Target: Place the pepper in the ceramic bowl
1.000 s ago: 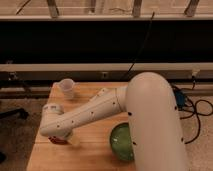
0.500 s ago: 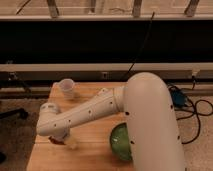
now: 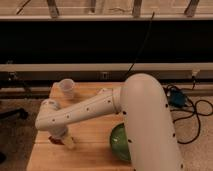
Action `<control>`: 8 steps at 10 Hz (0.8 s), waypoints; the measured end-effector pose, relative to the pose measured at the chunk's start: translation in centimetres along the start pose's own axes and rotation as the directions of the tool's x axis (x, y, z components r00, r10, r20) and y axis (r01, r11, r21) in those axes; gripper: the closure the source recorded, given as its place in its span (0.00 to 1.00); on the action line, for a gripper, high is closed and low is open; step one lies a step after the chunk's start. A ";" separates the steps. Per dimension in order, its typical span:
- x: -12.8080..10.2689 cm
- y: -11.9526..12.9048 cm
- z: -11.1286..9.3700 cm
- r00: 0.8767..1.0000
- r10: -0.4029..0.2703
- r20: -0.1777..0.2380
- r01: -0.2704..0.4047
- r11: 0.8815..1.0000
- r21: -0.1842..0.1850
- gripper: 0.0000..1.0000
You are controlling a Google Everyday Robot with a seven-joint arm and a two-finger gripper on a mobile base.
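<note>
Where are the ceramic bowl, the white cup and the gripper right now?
ceramic bowl (image 3: 118,145): camera view, exposed green left side beside the arm (image 3: 90,110).
white cup (image 3: 66,88): camera view, its side wall.
gripper (image 3: 65,141): camera view, its tip, down at the table (image 3: 92,150).

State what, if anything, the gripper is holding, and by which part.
Cannot be told. The gripper is low over the table, and a bit of red, likely the pepper, shows right beside it, but any hold is hidden.

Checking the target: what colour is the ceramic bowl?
Green bowl, camera view; gripper over table's left side.
</note>
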 end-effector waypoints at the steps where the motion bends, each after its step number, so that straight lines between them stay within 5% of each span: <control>1: -0.1 -0.2 0.2 1.000 0.000 0.013 0.000 1.000 0.002 0.20; 4: -0.6 -0.4 1.0 0.999 -0.003 0.034 0.003 1.000 0.004 0.34; 8: -1.0 -0.6 1.4 0.999 -0.015 0.041 0.015 1.000 0.018 0.75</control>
